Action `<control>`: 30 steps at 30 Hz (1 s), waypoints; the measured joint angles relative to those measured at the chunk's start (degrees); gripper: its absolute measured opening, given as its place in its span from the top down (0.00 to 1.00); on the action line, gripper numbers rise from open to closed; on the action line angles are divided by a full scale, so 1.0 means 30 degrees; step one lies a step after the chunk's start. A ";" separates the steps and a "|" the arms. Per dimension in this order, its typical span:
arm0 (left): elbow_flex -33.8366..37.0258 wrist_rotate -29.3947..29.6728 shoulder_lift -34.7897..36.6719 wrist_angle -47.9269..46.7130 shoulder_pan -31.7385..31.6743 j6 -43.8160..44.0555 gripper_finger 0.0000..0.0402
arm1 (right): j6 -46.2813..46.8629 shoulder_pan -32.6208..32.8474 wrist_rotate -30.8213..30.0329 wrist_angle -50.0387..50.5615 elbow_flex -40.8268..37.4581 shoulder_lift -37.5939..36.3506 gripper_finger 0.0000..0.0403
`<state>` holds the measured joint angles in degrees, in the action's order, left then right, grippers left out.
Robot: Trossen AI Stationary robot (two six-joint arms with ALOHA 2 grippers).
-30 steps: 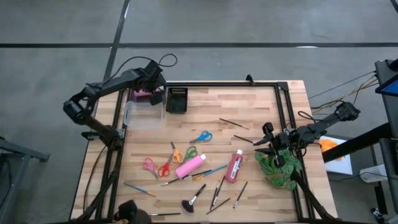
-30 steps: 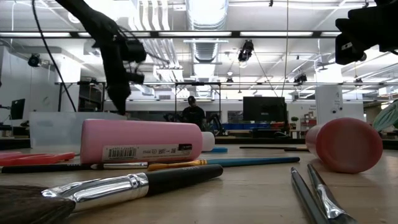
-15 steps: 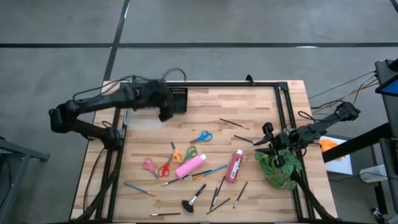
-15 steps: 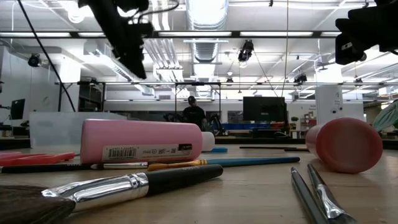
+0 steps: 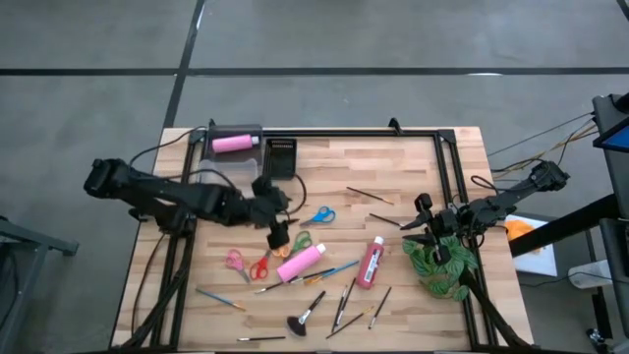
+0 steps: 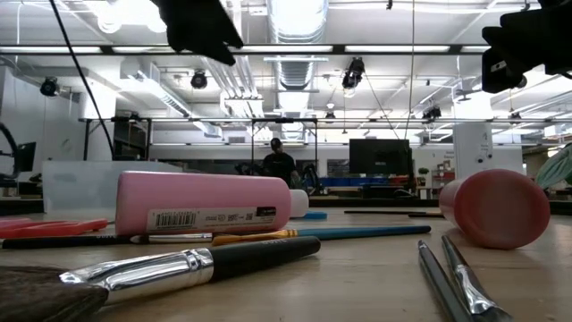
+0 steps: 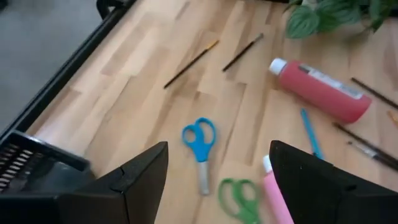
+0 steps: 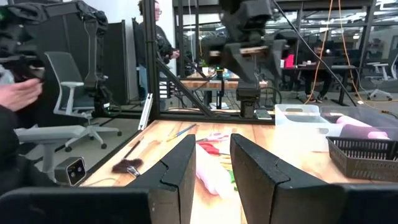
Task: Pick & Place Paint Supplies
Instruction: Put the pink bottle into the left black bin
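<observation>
**One bottle in the tub, most supplies still loose**

One pink paint bottle [image 5: 234, 144] lies in the dark grey tub [image 5: 228, 169] at the back left corner of the wooden surface [image 5: 413, 177]. The left gripper [image 5: 278, 236] hangs over the middle, fingers wide apart and empty, above the scissors [image 5: 316, 215]. The second pink bottle [image 5: 300, 263], the red tube [image 5: 371, 262] and the scattered brushes [image 5: 344, 303] lie unsorted near the front. The right gripper [image 5: 421, 226] waits by the green plant [image 5: 439, 261], fingers nearly together, holding nothing. Most of the job appears undone.

red tube [image 6: 494, 207] seen end-on in low view, brush bristles [image 6: 36, 304] perhaps blurred
</observation>
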<state>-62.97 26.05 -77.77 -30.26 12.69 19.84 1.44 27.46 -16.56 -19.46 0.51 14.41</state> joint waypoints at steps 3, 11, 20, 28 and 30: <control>-0.0421 0.0107 -0.0766 0.0044 0.0584 0.0769 0.30 | 0.0003 0.0003 0.0000 -0.0004 0.0003 0.0000 0.76; -0.1639 -0.0650 -0.3755 0.0291 0.0904 0.3650 0.30 | 0.0003 0.0000 0.0000 0.0000 0.0007 -0.0007 0.76; -0.3546 -0.2250 -0.7755 0.0143 0.1229 0.4115 0.30 | 0.0003 0.0000 0.0000 -0.0007 0.0000 -0.0015 0.76; -0.4163 -0.2713 -0.8868 -0.0263 0.1538 0.4564 0.30 | 0.0003 0.0000 0.0007 0.0004 0.0007 -0.0015 0.76; -0.4074 -0.2710 -0.8861 -0.0270 0.1545 0.4752 0.30 | 0.0003 0.0000 0.0000 -0.0005 0.0002 -0.0015 0.76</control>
<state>-75.20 17.92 -104.36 -31.07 17.32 34.10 1.45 27.46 -16.56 -19.48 0.52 14.37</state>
